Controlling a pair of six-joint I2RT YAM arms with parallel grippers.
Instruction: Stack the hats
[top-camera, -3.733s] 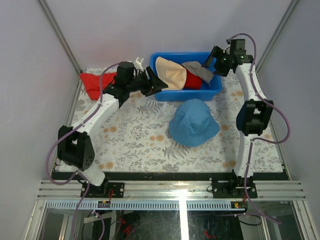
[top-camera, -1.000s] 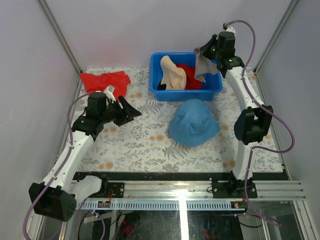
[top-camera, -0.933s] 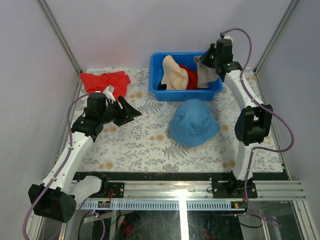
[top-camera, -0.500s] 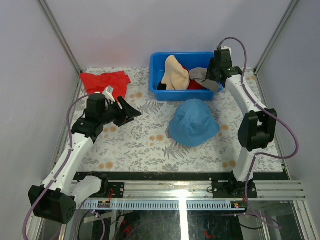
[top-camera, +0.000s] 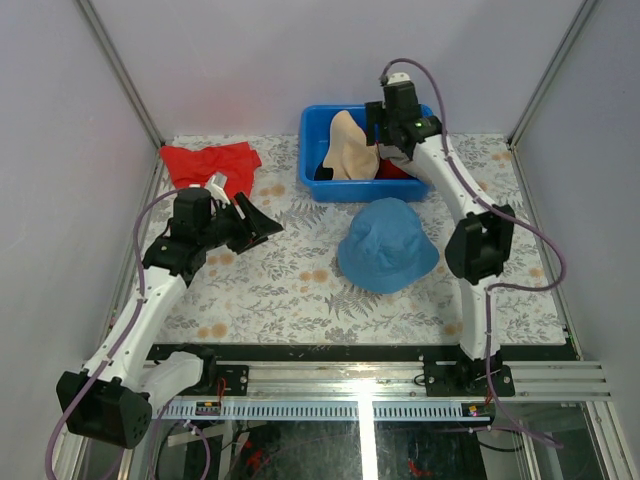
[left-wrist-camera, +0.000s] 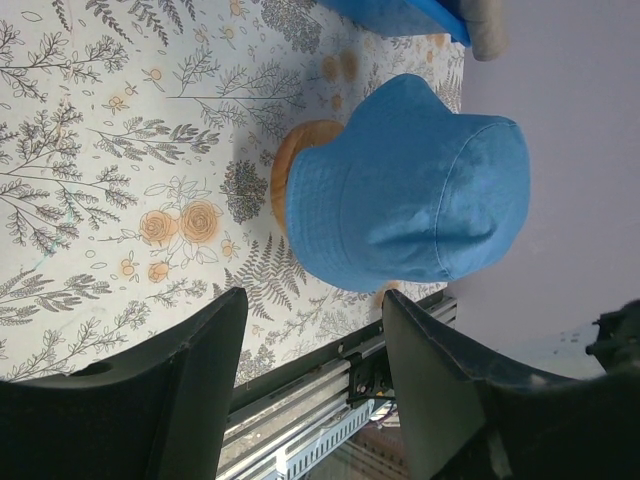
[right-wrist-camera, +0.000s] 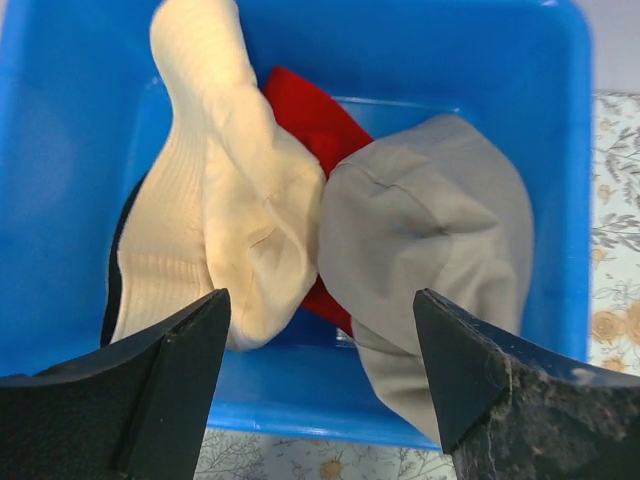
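The blue hat (top-camera: 387, 243) (left-wrist-camera: 410, 190) sits on a wooden stand (left-wrist-camera: 284, 170) in the middle of the table. Inside the blue bin (top-camera: 318, 120) (right-wrist-camera: 300, 400) lie the peach-beige hat (top-camera: 350, 150) (right-wrist-camera: 220, 230), the red hat (right-wrist-camera: 310, 115) and the grey-khaki hat (right-wrist-camera: 430, 220), whose brim hangs over the bin's near rim. My right gripper (top-camera: 385, 140) (right-wrist-camera: 318, 300) hovers open above these hats, holding nothing. To the left of the blue hat, my left gripper (top-camera: 262, 225) (left-wrist-camera: 312, 298) stands open and empty, pointing at it.
A flat red cloth (top-camera: 210, 162) lies at the back left of the floral table cover (top-camera: 280, 290). Frame posts and grey walls close in the sides. A black rail (top-camera: 350, 352) runs along the near edge.
My right gripper lowered the grey-khaki hat into the bin, opened and let it go, then swung left over the bin. The left arm drew back from the bin.
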